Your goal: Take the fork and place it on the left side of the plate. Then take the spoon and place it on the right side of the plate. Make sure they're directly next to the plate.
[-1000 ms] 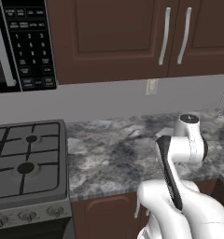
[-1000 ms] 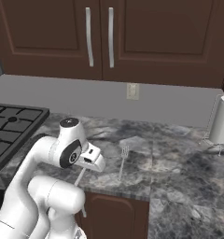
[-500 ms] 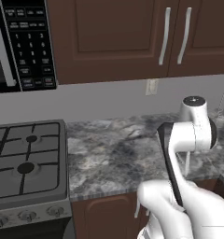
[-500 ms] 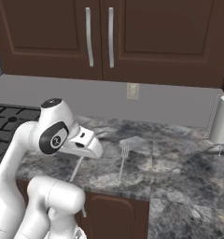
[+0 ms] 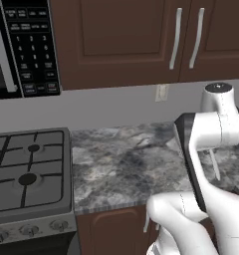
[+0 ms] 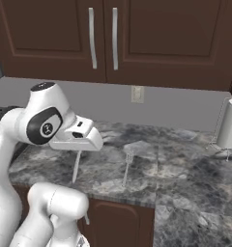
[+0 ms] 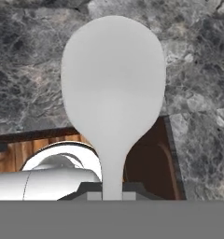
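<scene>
The spoon (image 7: 113, 93) is hanging above the marble surface (image 6: 181, 164), its handle pinched in the tool (image 7: 112, 195), bowl pointing away from the hand. The fork (image 6: 127, 166) is lying flat on the surface, just beside the hanging spoon.

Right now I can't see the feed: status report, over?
Gripper shut on spoon, lifted above counter. Fork lying on counter, untouched. Nothing blocking between them.
</scene>
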{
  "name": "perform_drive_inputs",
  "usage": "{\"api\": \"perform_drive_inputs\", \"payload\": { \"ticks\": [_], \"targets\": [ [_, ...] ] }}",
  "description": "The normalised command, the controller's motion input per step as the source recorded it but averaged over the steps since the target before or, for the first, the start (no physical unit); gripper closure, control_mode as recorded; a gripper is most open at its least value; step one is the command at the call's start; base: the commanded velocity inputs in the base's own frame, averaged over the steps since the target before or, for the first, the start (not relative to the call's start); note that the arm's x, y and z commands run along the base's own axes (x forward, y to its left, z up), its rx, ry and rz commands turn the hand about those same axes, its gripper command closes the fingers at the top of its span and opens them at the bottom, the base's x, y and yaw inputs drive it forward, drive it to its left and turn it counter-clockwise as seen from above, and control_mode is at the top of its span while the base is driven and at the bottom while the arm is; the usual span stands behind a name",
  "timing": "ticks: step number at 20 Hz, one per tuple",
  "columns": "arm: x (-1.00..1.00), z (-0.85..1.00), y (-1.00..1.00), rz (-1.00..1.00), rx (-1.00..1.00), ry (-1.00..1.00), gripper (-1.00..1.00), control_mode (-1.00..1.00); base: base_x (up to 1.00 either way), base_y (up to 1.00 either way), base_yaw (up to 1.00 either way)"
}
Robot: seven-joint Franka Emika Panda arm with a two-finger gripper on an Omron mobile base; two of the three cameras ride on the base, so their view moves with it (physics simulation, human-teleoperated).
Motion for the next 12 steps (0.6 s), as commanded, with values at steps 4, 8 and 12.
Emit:
{"api": "perform_drive_inputs", "payload": {
  "ticks": [4,8,12],
  "targets": [
    [0.0,0.0,0.0,0.0,0.0,0.0,1.0,1.0,-0.6,0.0,0.27],
    [0.0,0.0,0.0,0.0,0.0,0.0,1.0,1.0,-0.62,0.0,0.44],
    [0.0,0.0,0.0,0.0,0.0,0.0,1.0,1.0,-0.29,0.02,0.57]
  ]
}}
